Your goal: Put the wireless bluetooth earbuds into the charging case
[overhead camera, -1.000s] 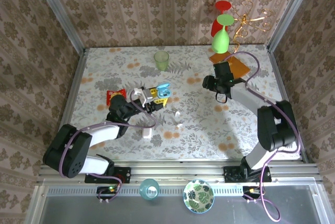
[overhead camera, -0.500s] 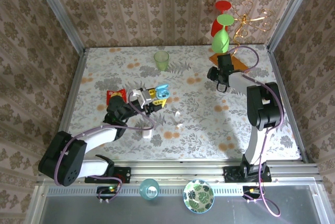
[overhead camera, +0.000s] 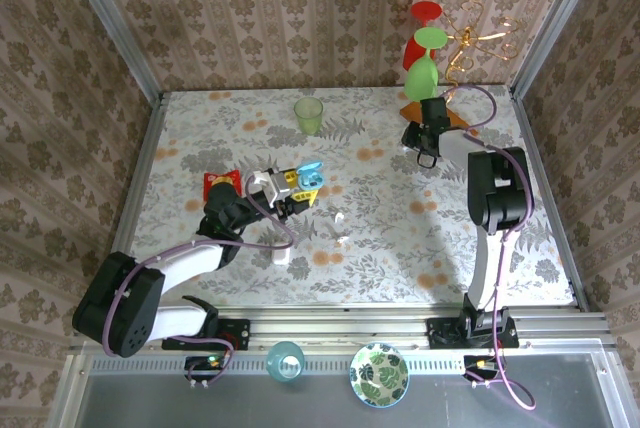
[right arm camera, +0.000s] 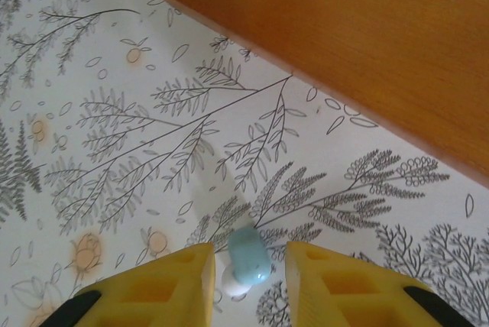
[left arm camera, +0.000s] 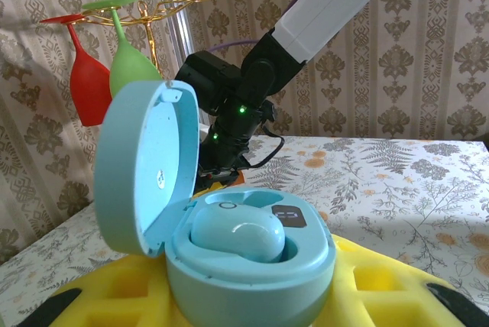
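Observation:
My left gripper [overhead camera: 292,188] is shut on a light blue charging case [left arm camera: 252,270], which sits between its yellow fingers [left arm camera: 428,296]. The case's lid [left arm camera: 141,166] stands open, and one light blue earbud [left arm camera: 237,235] lies seated inside. A second light blue earbud [right arm camera: 249,256] with a white tip lies on the table beside the orange board. My right gripper [right arm camera: 248,266] is open, its fingers on either side of that earbud with gaps showing. A small white case [overhead camera: 281,254] and two tiny white pieces [overhead camera: 339,219] [overhead camera: 343,240] lie on the table near the middle.
An orange board [right arm camera: 344,44] lies just beyond the right gripper [overhead camera: 428,146]. A rack with red and green glasses [overhead camera: 425,48] stands at the far right. A green cup [overhead camera: 309,115] stands at the back centre, and a red packet [overhead camera: 218,181] lies near the left arm.
The right arm has swung towards the far right corner, so its gripper now sits beside the orange board. The left gripper has hardly moved and still holds the open case.

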